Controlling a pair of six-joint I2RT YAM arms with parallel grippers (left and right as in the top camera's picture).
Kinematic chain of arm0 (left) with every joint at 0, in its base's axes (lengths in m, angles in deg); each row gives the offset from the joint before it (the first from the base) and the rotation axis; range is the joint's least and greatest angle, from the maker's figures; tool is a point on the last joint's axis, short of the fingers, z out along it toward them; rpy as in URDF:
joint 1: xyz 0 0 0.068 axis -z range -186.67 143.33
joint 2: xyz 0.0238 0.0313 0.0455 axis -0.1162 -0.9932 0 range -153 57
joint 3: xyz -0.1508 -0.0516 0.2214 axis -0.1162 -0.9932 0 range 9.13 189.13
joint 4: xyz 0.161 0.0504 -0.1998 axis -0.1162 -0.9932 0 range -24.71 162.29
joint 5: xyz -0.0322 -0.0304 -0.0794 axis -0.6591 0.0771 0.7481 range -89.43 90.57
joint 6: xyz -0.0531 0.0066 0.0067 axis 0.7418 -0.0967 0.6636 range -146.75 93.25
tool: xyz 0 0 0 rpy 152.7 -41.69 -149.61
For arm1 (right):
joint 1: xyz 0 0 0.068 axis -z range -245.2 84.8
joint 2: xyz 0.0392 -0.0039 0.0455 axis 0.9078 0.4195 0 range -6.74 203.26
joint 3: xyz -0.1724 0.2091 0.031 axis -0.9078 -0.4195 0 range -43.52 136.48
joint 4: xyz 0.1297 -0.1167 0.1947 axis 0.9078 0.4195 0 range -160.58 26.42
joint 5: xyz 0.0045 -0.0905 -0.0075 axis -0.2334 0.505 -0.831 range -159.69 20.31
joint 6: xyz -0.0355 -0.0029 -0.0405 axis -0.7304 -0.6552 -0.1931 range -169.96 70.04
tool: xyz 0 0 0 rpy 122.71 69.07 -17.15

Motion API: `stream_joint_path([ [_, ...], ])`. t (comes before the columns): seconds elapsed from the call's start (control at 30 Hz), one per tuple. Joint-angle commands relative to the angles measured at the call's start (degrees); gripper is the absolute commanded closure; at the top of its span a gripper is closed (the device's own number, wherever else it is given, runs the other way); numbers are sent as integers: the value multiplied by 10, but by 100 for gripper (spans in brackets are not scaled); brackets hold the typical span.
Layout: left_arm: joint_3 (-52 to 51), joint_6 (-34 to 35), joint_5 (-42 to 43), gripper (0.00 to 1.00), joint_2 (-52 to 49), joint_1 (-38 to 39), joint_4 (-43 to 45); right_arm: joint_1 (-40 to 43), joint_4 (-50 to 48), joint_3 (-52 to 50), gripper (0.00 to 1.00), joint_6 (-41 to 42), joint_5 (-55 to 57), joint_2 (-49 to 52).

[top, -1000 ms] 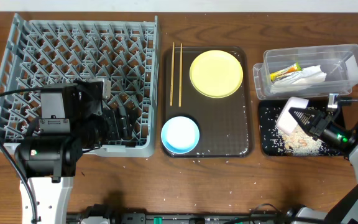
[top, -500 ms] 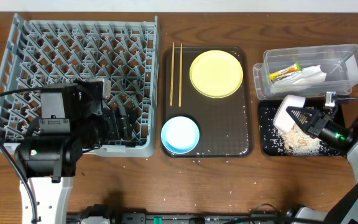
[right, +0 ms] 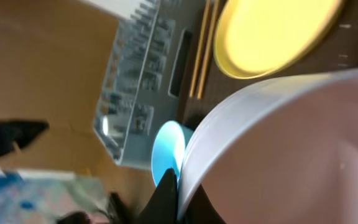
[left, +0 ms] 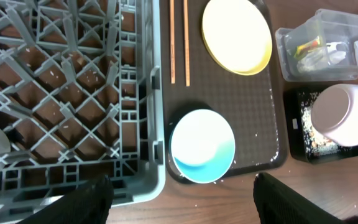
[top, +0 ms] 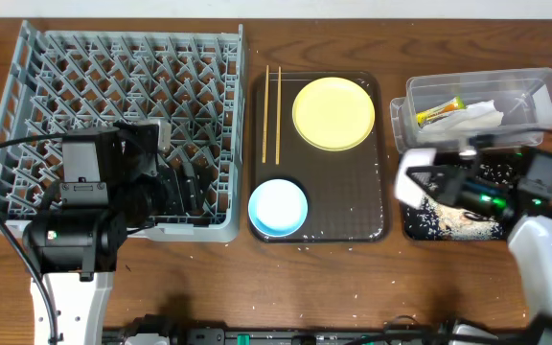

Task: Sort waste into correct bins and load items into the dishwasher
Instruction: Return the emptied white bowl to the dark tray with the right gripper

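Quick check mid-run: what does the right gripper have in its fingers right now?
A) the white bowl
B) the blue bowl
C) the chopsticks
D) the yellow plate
A: the right gripper pinches the rim of the white bowl, while the blue bowl, yellow plate and chopsticks all lie on the brown tray.

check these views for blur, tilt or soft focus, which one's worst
Overhead: sharp and evenly lit; only the white bowl and the right gripper and arm look smeared. Left wrist: crisp on the grey rack, but its own fingers at the bottom edge are dark and soft. Right wrist: worst, tilted and soft throughout, the bowl's rim looming out of focus.
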Motion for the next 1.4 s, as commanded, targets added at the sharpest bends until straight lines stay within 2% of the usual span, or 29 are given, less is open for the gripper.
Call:
stream_joint_path([
  [0.0,12,-1,-7,26,-2,2,1,-148,28,25,99,21,260,-75],
  [0.17,12,-1,-7,27,-2,2,4,-331,38,25,99,47,472,-79],
  [0.33,12,2,-7,27,-2,2,8,-461,12,25,99,51,668,-35],
  [0.5,12,10,-2,27,-2,2,17,-517,-35,25,99,51,714,30],
  [0.63,12,34,-2,27,-9,2,25,-517,-39,25,95,51,704,48],
  [0.7,12,38,-2,27,-16,2,26,-517,-34,29,81,51,672,43],
  [0.77,14,42,-2,27,-28,2,30,-517,-20,44,62,49,640,38],
  [0.83,33,49,-2,27,-50,3,30,-515,20,76,50,49,617,32],
  [0.9,58,51,-3,27,-73,12,30,-512,71,116,44,49,616,30],
  [1.0,101,51,-10,27,-110,41,29,-496,131,174,37,53,616,24],
  [1.13,158,51,-93,27,-174,115,26,-438,155,243,28,97,615,3],
  [1.27,180,58,-188,27,-238,182,28,-340,171,293,26,163,611,-26],
  [1.37,180,70,-198,27,-282,200,54,-236,196,313,25,180,611,-49],
])
